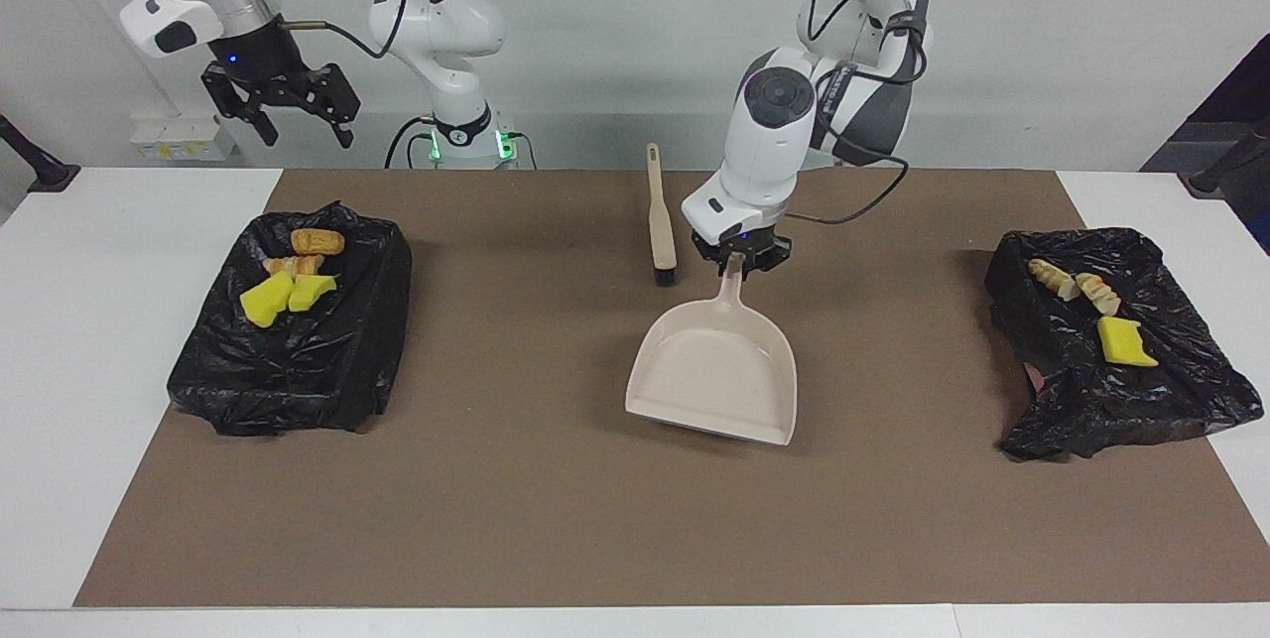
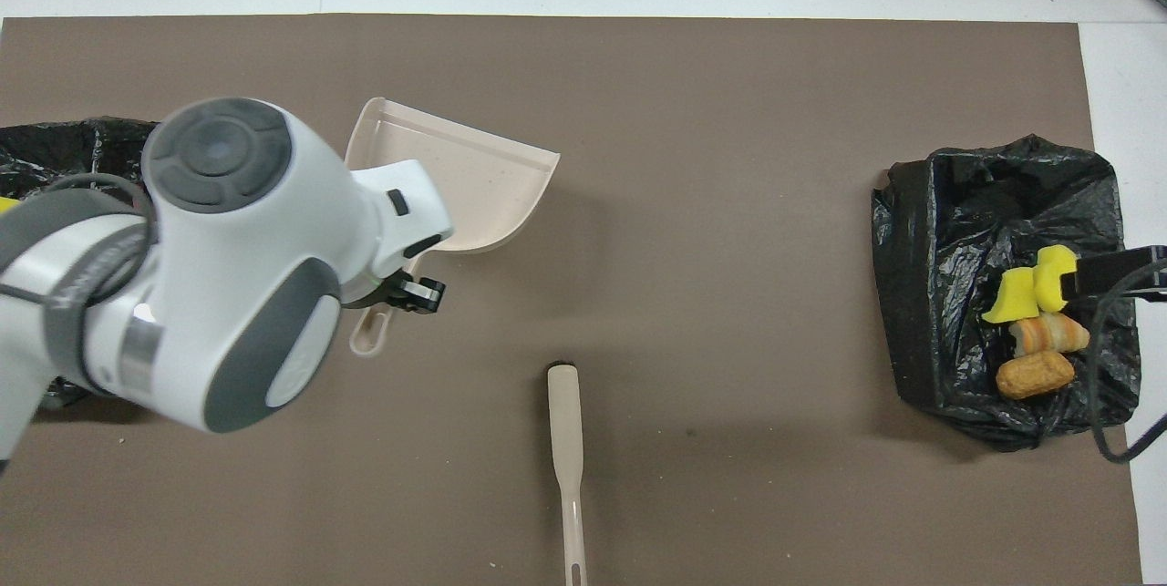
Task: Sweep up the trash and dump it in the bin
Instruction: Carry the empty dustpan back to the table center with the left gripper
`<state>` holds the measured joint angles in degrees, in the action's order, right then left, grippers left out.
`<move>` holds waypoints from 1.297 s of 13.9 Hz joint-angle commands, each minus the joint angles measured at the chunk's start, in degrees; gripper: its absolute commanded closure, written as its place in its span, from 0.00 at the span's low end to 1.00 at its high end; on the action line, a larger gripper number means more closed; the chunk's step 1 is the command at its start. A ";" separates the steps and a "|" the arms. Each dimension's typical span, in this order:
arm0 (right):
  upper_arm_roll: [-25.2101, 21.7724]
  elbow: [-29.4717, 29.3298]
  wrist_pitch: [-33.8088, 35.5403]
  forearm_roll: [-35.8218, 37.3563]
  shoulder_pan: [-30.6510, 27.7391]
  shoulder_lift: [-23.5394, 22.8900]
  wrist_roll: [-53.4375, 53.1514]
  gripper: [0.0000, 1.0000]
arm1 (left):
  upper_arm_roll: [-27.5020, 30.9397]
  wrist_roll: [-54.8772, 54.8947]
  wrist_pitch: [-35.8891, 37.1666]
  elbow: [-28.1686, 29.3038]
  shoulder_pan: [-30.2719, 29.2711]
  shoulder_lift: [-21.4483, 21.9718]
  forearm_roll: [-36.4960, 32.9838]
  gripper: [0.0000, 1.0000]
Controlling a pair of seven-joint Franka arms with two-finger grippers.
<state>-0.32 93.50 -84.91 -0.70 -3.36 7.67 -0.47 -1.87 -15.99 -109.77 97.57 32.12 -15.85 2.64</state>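
Fingers of the left gripper (image 1: pixel 736 259) are clamped on the empty dustpan (image 1: pixel 716 375) handle; it should be lowered flat beside the brush (image 1: pixel 659 218); right gripper (image 1: pixel 288 107) fingers are spread, waiting.

Bright even light, soft shadows, sharp focus

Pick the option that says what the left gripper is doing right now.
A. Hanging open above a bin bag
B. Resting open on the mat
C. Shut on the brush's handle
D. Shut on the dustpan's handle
D: the left gripper is shut on the handle of the beige dustpan over the middle of the mat, while the brush lies untouched beside it.
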 commanded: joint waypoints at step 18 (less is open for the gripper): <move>0.32 -0.07 0.63 -0.36 -0.51 0.24 1.52 0.00 | 2.05 -6.17 -1.51 2.10 -3.89 5.11 1.67 0.00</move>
<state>-0.32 93.50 -84.91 -0.70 -3.36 7.67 -0.47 0.39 -25.11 -114.42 99.71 30.96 -13.52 4.11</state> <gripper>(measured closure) 0.000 0.000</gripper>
